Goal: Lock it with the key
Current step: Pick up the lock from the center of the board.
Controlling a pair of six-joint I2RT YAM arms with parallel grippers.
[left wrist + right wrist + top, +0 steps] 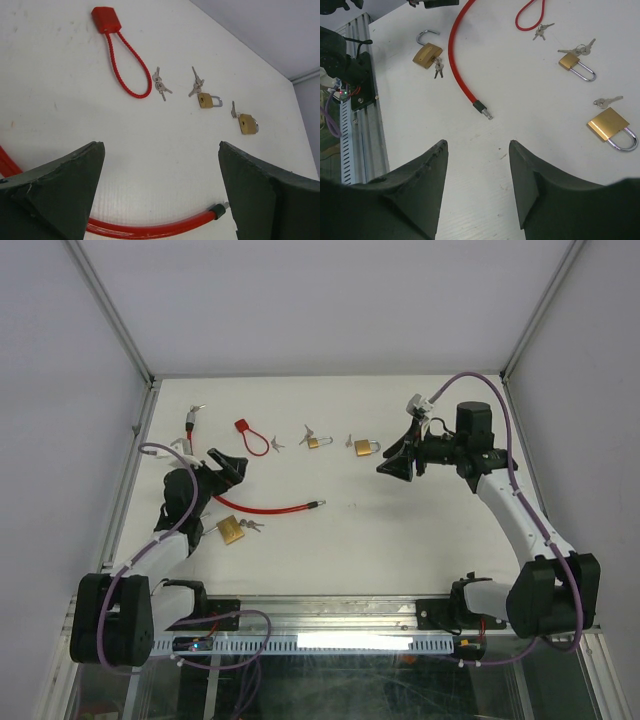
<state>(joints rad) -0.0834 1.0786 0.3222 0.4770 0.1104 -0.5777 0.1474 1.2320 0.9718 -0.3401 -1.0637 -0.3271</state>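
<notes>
Left arm point(172, 530): white shell links are joined by black joint housings, at the lower left of the top view.
Right arm point(515, 512): the same white links and black joints are seen at the right of the frame; a black cylindrical motor housing point(476, 422) is carried at its upper end.
Bases point(110, 618): bulky black blocks are seen in the bottom corners.
Cables point(500, 390): a lilac cable is looped along each arm.
Left gripper point(161, 150): two dark, matte, wedge-shaped fingers point(60, 195) are shown, their edges slightly chipped.
Right gripper point(477, 145): the same dark wedge form is seen, tapered to blunt tips.
</notes>
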